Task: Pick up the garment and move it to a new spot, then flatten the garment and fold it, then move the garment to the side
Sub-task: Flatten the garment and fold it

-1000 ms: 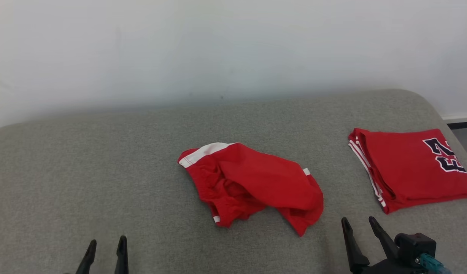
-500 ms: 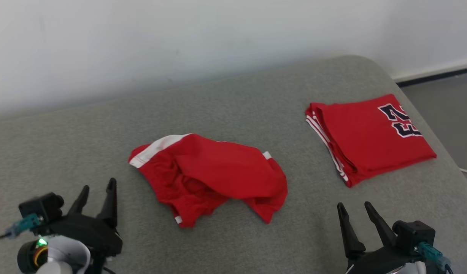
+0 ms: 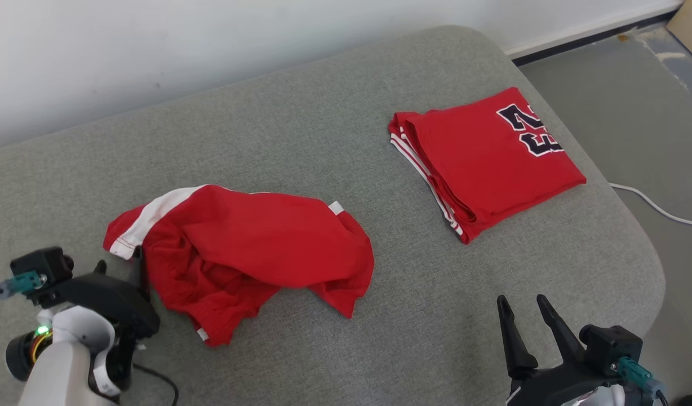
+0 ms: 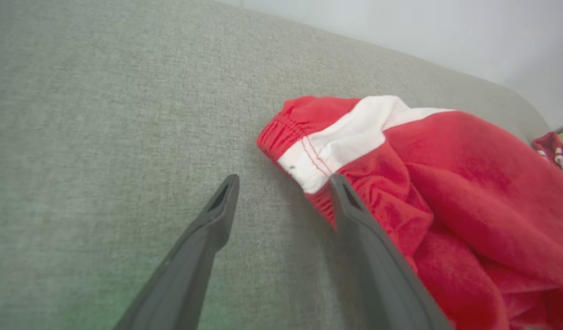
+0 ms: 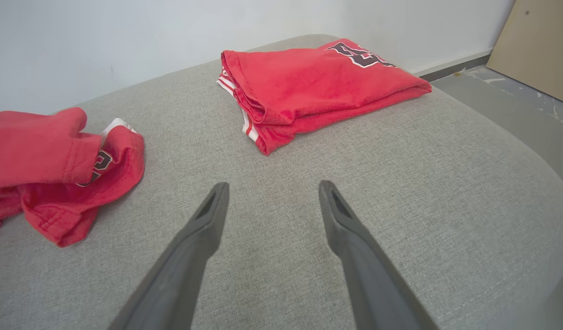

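Sprawling over the grey cushion [image 3: 301, 113], the crumpled red garment [image 3: 250, 242] lies with its long axis running crosswise, from the white-banded waistband corner [image 4: 336, 137] nearest the left gripper [image 3: 119, 260] out toward the far hem on the right gripper's side. A second red garment, the folded jersey [image 3: 487, 158], sits well ahead of the right gripper [image 3: 520, 299] and apart from the crumpled one. The left gripper is plainly the nearer arm: it is spread wide with nothing between its 2 fingers, and in its wrist view the waistband corner lies just ahead of the tips and toward the right-hand finger, whose tip overlaps the elastic edge; whether it touches the cloth cannot be told. Bare cushion lies under the gap between the fingers. The right gripper is likewise spread and holds nothing, with the garment's hem off to its left and well apart. Judging from this, the pick-up falls to the left arm, which needs a small shift toward its right-hand finger to straddle the waistband.
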You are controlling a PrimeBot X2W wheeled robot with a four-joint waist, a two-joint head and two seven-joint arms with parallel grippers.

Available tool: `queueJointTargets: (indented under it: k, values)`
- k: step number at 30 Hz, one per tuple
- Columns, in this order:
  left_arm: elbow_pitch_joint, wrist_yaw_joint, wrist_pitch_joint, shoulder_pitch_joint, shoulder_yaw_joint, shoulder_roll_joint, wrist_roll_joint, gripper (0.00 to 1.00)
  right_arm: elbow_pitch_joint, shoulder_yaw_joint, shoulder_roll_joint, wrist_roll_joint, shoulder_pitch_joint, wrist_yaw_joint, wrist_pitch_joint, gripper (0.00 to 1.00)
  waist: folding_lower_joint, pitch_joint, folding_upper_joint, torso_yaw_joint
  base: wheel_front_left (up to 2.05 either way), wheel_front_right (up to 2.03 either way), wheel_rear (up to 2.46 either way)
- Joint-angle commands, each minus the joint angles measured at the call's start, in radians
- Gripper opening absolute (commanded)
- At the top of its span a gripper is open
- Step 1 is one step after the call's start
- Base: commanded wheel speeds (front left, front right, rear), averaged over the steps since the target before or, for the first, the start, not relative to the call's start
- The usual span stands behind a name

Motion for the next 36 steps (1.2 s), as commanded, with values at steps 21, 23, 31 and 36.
queueJointTargets:
  k: [21,23,31,36]
  values:
    - [-0.036,-0.091,-0.139,-0.21,-0.152,-0.064,0.084,0.0,0.015,0.026,0.001,-0.017,-0.023,-0.002,0.006,1.0,-0.0002,-0.051,-0.0001,0.046,0.0,0.0,0.0]
    - [-0.089,-0.114,-0.127,-0.268,-0.212,-0.105,0.09,0.0,0.016,0.029,0.001,-0.019,-0.016,-0.002,0.01,1.0,-0.0002,-0.072,-0.0001,0.054,0.0,0.0,0.0]
    - [-0.225,-0.138,-0.105,-0.379,-0.326,-0.159,0.044,0.0,0.023,0.037,0.0,-0.017,-0.002,-0.002,0.017,1.0,-0.0002,-0.115,-0.0001,0.055,0.0,0.0,0.0]
    - [-0.372,-0.114,-0.11,-0.384,-0.347,-0.169,-0.038,0.0,0.016,0.018,0.0,-0.029,0.023,-0.002,0.024,1.0,-0.0002,-0.138,-0.0001,0.087,0.0,0.0,0.0]
